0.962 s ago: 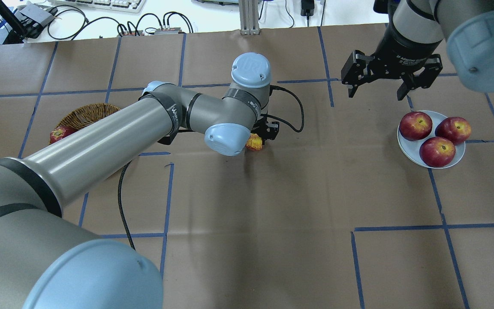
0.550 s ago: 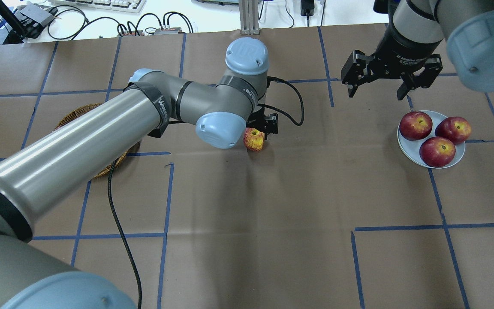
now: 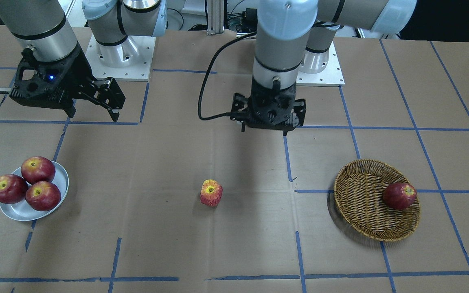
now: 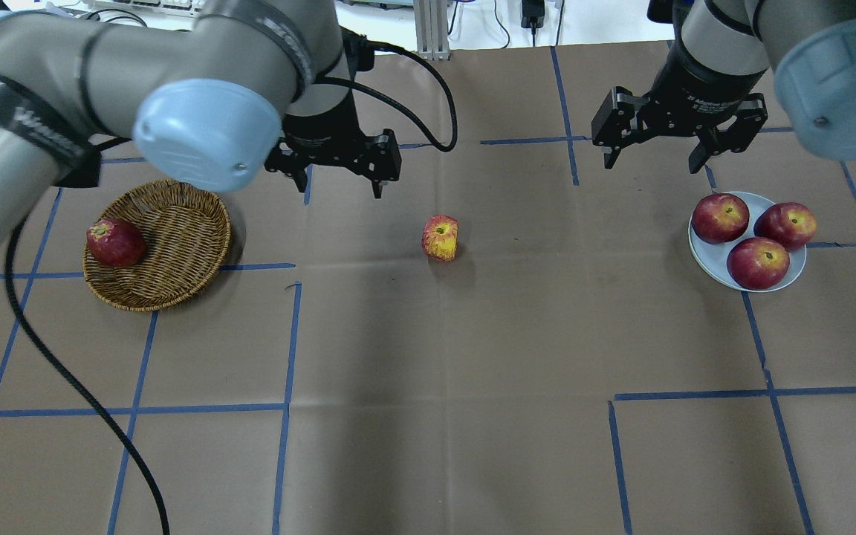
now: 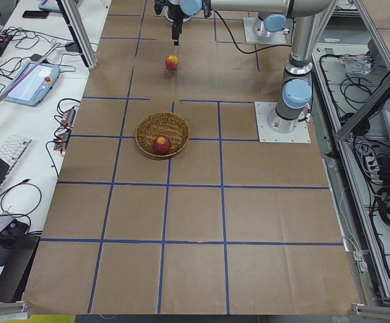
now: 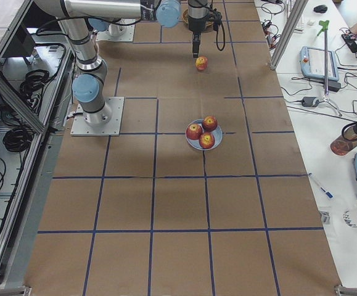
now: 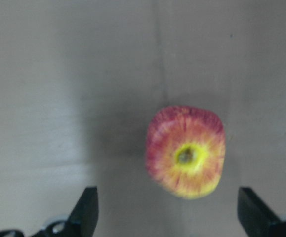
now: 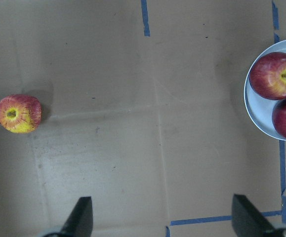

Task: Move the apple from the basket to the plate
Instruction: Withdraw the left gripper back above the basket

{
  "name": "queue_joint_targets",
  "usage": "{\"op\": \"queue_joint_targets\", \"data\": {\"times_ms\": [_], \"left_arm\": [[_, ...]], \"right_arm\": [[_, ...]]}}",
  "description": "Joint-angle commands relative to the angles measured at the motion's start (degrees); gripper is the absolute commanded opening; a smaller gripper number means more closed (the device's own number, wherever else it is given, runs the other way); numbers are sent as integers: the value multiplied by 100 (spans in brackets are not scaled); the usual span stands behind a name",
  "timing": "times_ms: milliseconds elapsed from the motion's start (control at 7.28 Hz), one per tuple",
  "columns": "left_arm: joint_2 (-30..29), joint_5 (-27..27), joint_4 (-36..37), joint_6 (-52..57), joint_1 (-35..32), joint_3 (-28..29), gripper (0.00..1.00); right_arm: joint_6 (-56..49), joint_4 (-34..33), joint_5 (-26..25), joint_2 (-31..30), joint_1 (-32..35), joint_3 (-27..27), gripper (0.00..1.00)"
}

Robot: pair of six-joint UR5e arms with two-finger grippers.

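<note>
Apple (image 4: 440,238) is seen mid worktop (image 4: 472,357), nearer the released left gripper (image 4: 339,186) than the equally unclenched right gripper (image 4: 652,165).

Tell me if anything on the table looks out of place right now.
Yes: the pale streaky apple sits alone on the bare table paper, between the basket and the plate, in neither. The left gripper hangs open near it, holding nothing. Nothing looks spilled or damaged.
</note>
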Motion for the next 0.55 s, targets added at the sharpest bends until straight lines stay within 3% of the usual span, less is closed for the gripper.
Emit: {"op": "queue_joint_targets", "data": {"times_ms": [0,137,412], "left_arm": [[968,10,-870,989,753,-174,99],[1258,19,-880,1079,1052,-228,99],[1218,-34,-889,1027,1440,-368,99]], "right_arm": [[-18,-12,-59,16,9,-27,100],[-10,-12,-86,8,26,-70,100],[-1,5,-86,34,79,-149,100]]}}
